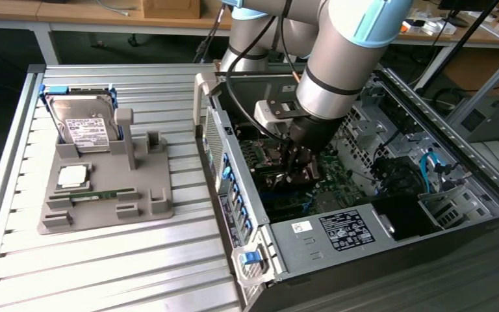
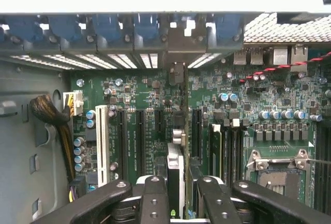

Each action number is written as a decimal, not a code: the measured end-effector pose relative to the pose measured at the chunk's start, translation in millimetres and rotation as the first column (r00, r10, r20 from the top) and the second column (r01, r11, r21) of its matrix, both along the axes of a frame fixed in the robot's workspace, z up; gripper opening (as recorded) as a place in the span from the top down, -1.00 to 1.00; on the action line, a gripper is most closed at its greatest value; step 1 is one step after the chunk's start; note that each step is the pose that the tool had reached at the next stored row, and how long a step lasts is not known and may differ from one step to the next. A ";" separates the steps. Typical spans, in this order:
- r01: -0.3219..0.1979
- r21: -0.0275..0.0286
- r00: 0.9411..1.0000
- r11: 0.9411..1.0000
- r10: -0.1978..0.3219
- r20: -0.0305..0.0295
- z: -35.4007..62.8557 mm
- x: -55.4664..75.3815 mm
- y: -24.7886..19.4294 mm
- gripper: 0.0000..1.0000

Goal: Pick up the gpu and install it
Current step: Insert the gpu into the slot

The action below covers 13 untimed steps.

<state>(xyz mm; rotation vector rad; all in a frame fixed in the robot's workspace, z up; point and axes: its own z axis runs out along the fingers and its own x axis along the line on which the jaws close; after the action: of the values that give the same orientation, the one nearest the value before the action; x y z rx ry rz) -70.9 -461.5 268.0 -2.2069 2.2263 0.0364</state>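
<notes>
My gripper [image 1: 296, 170] reaches down inside the open computer case [image 1: 336, 240], low over the green motherboard [image 2: 139, 100]. It is shut on the gpu [image 2: 177, 175], a thin dark card seen edge-on in the wrist view, clamped between the two black fingers [image 2: 154, 199]. The card stands upright over the row of black expansion slots [image 2: 138, 141], its far end pointing at the rear slot openings [image 2: 178, 43]. In the exterior view the gpu [image 1: 286, 177] shows as a dark brownish piece below the fingers. Whether its edge touches a slot I cannot tell.
On the slatted table to the exterior view's left stands a grey fixture [image 1: 145, 208] holding a hard drive [image 1: 89, 127], a green memory stick [image 1: 93, 194] and a square chip [image 1: 73, 174]. Inside the case are a white slot [image 2: 102, 136], a cable bundle [image 2: 51, 115] and the CPU socket [image 2: 279, 167].
</notes>
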 end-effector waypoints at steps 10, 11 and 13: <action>0.000 0.000 1.000 1.000 0.000 0.008 0.0 -0.1 -0.1 0.47; 0.000 0.000 1.000 1.000 0.000 0.008 0.0 -0.1 -0.1 0.47; 0.000 0.000 1.000 1.000 0.000 0.008 0.0 -0.1 0.0 0.47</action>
<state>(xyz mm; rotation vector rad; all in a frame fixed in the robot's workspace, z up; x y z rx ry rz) -71.0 -461.5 268.0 -2.2032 2.2223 0.0275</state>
